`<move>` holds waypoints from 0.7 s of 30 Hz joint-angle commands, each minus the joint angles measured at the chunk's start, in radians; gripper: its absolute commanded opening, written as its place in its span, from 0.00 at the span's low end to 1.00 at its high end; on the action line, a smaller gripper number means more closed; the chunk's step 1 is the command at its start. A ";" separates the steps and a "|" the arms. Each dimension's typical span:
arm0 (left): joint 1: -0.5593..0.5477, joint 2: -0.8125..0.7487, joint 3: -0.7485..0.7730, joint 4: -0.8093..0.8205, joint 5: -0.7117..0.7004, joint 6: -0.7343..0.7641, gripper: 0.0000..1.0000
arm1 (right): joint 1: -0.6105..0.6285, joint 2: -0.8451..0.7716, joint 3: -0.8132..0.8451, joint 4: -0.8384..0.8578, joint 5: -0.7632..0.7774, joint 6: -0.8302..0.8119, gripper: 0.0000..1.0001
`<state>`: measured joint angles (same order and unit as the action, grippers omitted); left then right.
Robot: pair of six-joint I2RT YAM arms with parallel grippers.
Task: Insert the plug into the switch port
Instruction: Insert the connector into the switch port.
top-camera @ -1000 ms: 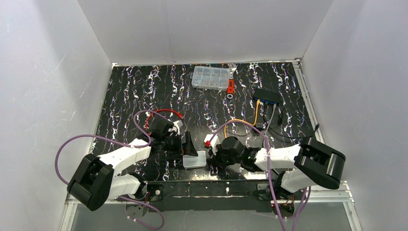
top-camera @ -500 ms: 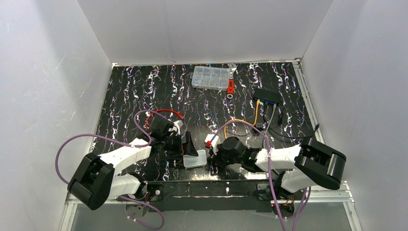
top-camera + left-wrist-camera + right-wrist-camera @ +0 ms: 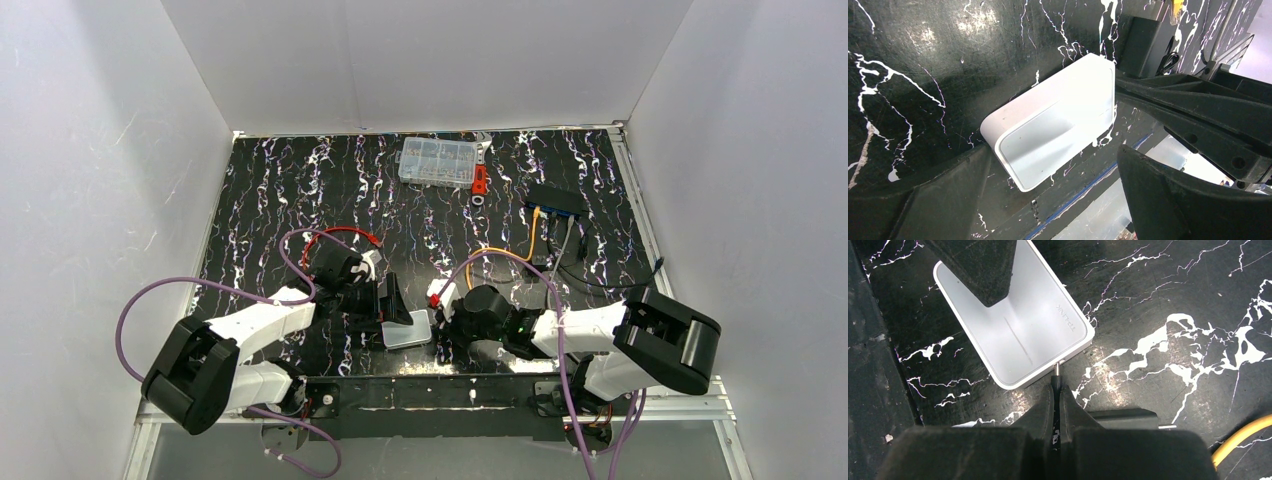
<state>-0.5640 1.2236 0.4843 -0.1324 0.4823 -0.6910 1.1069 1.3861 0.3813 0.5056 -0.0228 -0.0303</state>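
The insertion looks unfinished, or at least unconfirmed. The right gripper (image 3: 1054,390) has its fingers pressed together on a thin dark lead ending in a metal pin (image 3: 1056,371), not on the orange cable (image 3: 1243,437), which lies behind and to one side of it. The pin tip sits just ahead of the fingertips, at the edge of the white box (image 3: 1033,340), and whether it touches I cannot tell. The left gripper (image 3: 1053,155) is spread wide with that same white box between its fingers, and it pinches nothing.

The black box (image 3: 556,200) lies well ahead of the right gripper, far out of its reach for now. The orange cable runs up to its blue-edged face, but the switch port (image 3: 552,211) is on the white box. The plug itself is too small to pick out from above (so whether it is already seated there cannot be judged). If it is not, what I judge remains is pressing the metal-tipped plug home.

Counts:
- two grippers
- one white box
- one black box
- one orange cable
- one grey cable (image 3: 566,238) beside it
- one red wire (image 3: 340,231)
- one clear compartment case (image 3: 437,160)
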 commanded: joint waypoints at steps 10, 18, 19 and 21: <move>-0.010 0.006 -0.018 -0.066 -0.036 0.012 0.97 | 0.014 -0.033 0.032 0.055 0.044 -0.005 0.01; -0.011 -0.010 -0.013 -0.082 -0.058 0.010 0.98 | 0.015 -0.026 0.023 0.072 -0.039 -0.007 0.01; -0.010 -0.010 -0.011 -0.082 -0.059 0.010 0.98 | 0.016 -0.024 0.020 0.075 -0.050 -0.007 0.01; -0.011 -0.009 -0.007 -0.083 -0.058 0.012 0.98 | 0.017 -0.026 0.011 0.081 -0.079 -0.007 0.01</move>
<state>-0.5671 1.2144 0.4843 -0.1440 0.4655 -0.6922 1.1137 1.3804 0.3817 0.5041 -0.0200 -0.0307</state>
